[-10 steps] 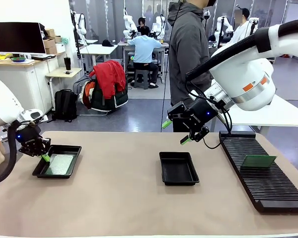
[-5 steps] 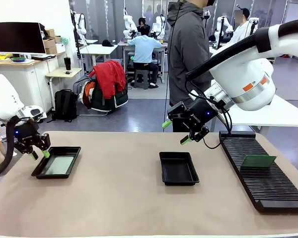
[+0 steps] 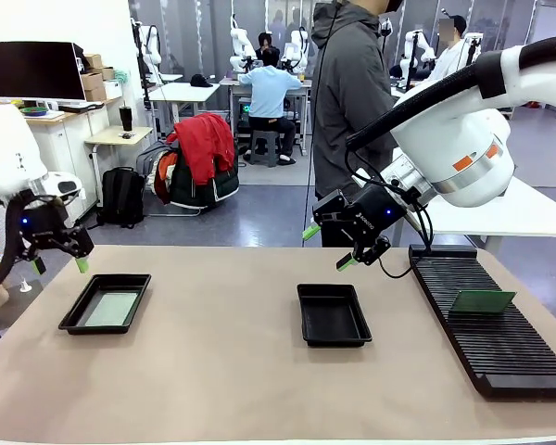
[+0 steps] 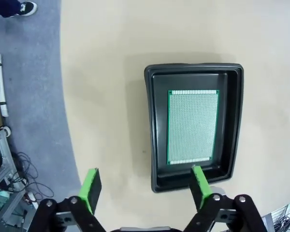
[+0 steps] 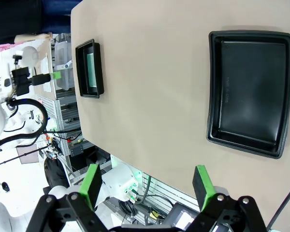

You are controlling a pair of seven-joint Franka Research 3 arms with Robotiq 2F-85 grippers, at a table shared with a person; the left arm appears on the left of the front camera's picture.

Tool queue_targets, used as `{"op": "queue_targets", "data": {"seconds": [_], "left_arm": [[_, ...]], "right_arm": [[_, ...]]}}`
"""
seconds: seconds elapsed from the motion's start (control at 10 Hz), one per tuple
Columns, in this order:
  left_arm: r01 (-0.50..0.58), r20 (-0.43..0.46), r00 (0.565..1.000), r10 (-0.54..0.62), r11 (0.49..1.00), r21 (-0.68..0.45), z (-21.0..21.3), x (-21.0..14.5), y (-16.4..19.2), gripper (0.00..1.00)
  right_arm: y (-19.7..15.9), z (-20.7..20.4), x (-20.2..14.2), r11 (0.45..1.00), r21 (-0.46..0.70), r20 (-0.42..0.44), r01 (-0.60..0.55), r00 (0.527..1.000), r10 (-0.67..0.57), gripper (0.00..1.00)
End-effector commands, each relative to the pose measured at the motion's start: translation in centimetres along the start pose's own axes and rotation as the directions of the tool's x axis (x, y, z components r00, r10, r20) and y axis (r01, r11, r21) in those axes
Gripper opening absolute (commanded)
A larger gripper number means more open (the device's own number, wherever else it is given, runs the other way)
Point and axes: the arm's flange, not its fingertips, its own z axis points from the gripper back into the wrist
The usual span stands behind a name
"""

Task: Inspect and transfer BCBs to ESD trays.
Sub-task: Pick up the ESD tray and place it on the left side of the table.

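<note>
**One board trayed on the left, one waiting in the rack**

On the table [image 3: 232,389] I've got the long slotted rack [image 3: 500,352] on my right side, the empty ESD tray [image 3: 333,317] mid-table and the filled ESD tray [image 3: 111,276] far left. Left gripper [image 3: 60,265] hangs above and just off the filled tray, jaws spread wide, nothing in them. Its wrist view looks down on a BCB [image 4: 192,126] lying flat on that tray's floor, square to the walls. Right gripper [image 3: 328,247] hovers above and just behind the empty tray, jaws spread too, empty. Second BCB [image 3: 482,301] stands tilted in the rack slots.

My read: left placement is done and the next pick has not begun. Next move, my guess: right arm goes over to the rack, pinches the standing board by its top edge and lifts it clear of the slot. Then it holds it up for inspection and lays it in the empty tray.

Count: one table, one person [image 3: 352,111] at the far side, one rack, two trays, two grippers, two boards.
</note>
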Motion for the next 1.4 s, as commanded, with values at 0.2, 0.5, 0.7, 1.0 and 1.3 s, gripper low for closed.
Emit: {"op": "queue_targets", "data": {"seconds": [0.2,0.5,0.7,1.0,1.3], "left_arm": [[0.005,0.010,1.000,-0.006,0.997,0.075,5.7,-1.7,-2.0,1.00],[0.001,0.021,1.000,-0.003,0.996,0.089,8.5,-2.2,-2.8,1.00],[-0.013,0.016,1.000,0.011,0.995,0.101,9.1,-2.3,-3.2,1.00],[0.018,0.039,0.999,-0.020,0.998,0.059,8.7,-2.2,-2.5,1.00],[0.018,0.039,0.999,-0.020,0.998,0.059,8.7,-2.2,-2.5,1.00]], "right_arm": [[0.1,0.1,0.1,1.000,-0.015,0.001,0.007,1.000,-0.007,1.00],[0.1,0.1,0.1,1.000,-0.015,0.001,0.007,1.000,-0.007,1.00],[0.1,0.1,0.1,1.000,-0.015,0.001,0.007,1.000,-0.007,1.00],[0.1,0.1,0.1,1.000,-0.015,0.001,0.007,1.000,-0.007,1.00],[0.1,0.1,0.1,1.000,-0.015,0.001,0.007,1.000,-0.007,1.00]]}}
